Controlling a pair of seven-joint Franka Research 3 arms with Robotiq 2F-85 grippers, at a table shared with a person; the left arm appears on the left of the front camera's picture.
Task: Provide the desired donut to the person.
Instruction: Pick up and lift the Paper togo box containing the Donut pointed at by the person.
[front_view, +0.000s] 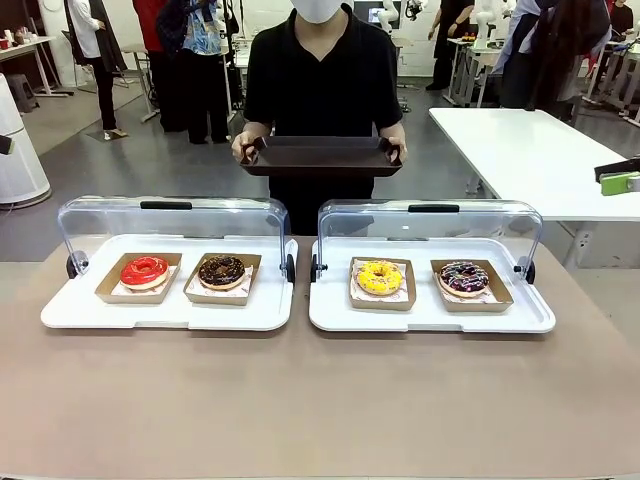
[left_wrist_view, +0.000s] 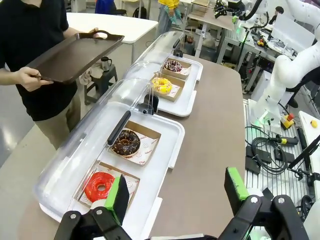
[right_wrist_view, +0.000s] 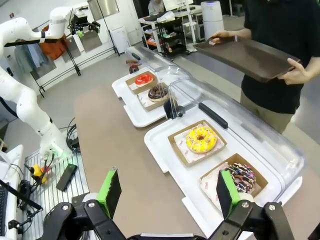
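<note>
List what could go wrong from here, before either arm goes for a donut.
Wrong pick: both of the person's hands hold the brown tray, so nothing marks one of the four donuts.
The raised clear lids stand between donuts and tray; a carried donut might clip one.

From the front, the person (front_view: 320, 80) runs off the top edge for me, and the table (front_view: 320, 400) hides their legs. On the left wrist, the left gripper's (left_wrist_view: 177, 191) pad (left_wrist_view: 119, 196) covers part of the red donut (left_wrist_view: 99, 186). On the right wrist, the right gripper's (right_wrist_view: 168, 194) pad (right_wrist_view: 226, 192) clips the sprinkled donut (right_wrist_view: 243, 176). I cannot read the liner (left_wrist_view: 146, 149) print.
</note>
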